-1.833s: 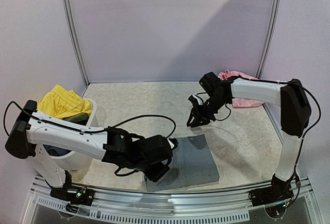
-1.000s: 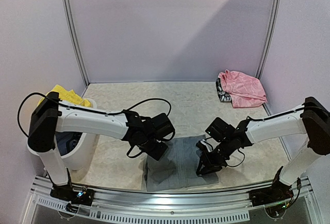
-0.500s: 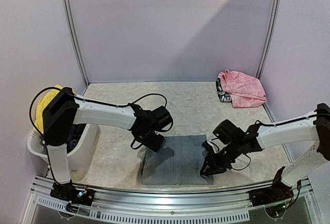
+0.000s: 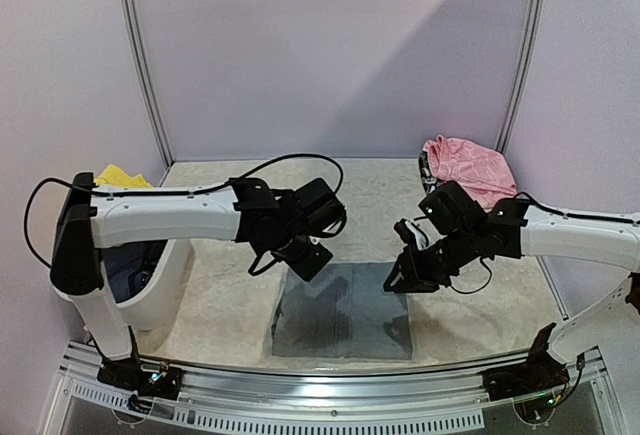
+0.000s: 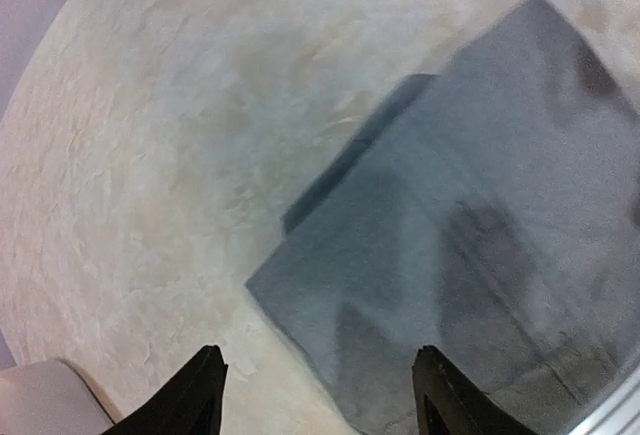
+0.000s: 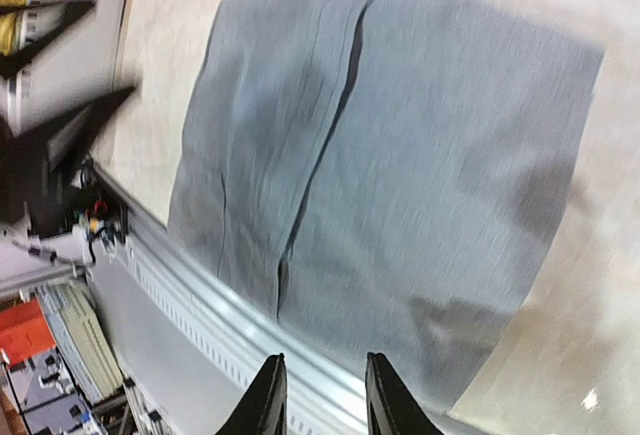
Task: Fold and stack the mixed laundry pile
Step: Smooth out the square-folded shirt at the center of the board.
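Note:
The grey shirt lies folded into a flat rectangle near the table's front edge, and it also shows in the left wrist view and the right wrist view. My left gripper hovers over its far left corner, open and empty. My right gripper hangs over its far right corner, jaws a little apart with nothing between them. The pink piece lies at the back right. Yellow shorts and a dark item sit in the tub on the left.
The white tub stands at the left, under my left arm. A black-and-white patterned bit lies against the pink piece. A metal rail runs along the near edge, close to the shirt's front.
Both grippers have risen a little, the left drawing back toward the shirt's far left corner and the right coming forward to its far right corner. The shirt's left side has been smoothed flat and it now lies square.

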